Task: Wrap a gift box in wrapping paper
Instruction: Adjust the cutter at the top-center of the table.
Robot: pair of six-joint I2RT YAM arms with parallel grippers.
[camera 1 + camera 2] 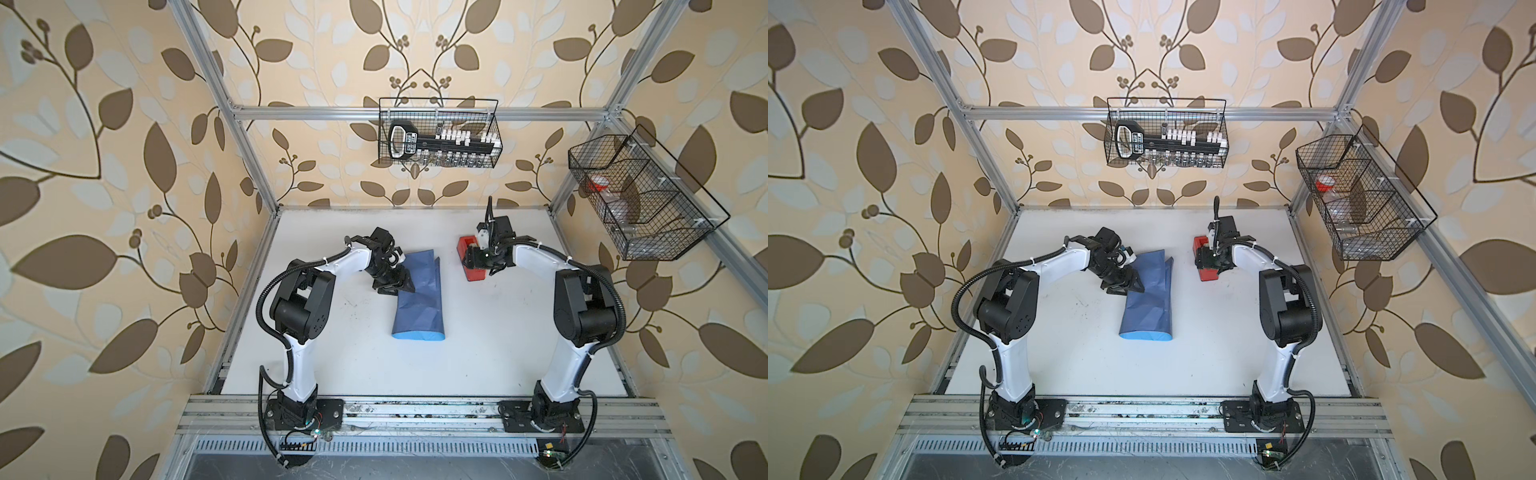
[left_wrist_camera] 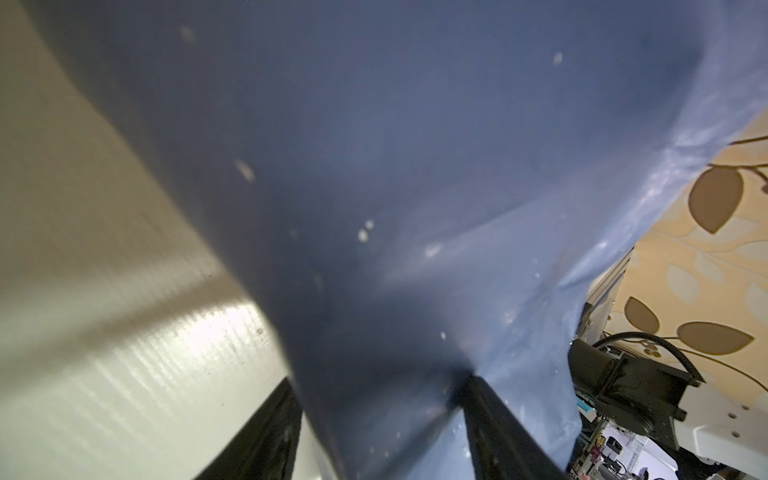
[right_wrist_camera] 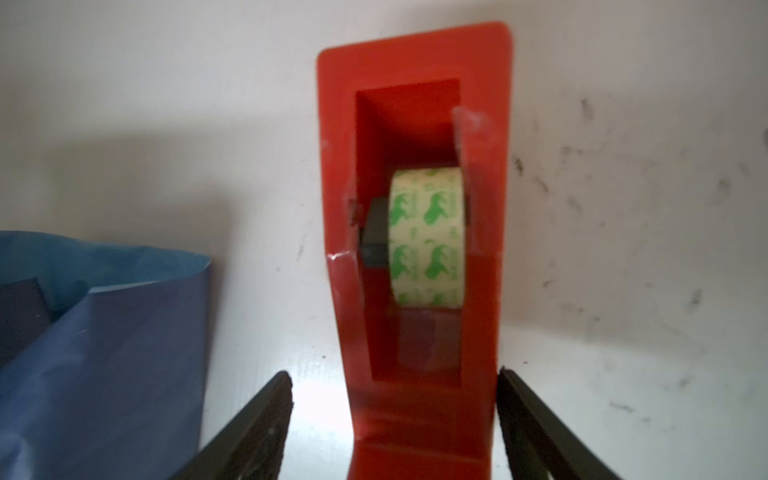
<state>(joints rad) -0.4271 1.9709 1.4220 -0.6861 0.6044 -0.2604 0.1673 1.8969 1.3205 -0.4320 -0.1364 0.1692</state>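
Aluminium rail [image 1: 415, 409] at the front edge carried both my arm bases. White tabletop [image 1: 357, 361] was scuffed; leaf-patterned walls [image 1: 104, 174] all round, a wire basket [image 1: 438, 133] hung on the back bar. Wrapping paper [image 1: 419, 299] lay mid-table, dark face out, folded over the gift box [image 3: 20, 305]; only a navy corner showed at an open end. My left claw [image 2: 380, 378] stood part open at the paper's left edge. My right claw [image 3: 392, 376] was closing, straddling the red tape dispenser [image 3: 415, 54] just right of the paper
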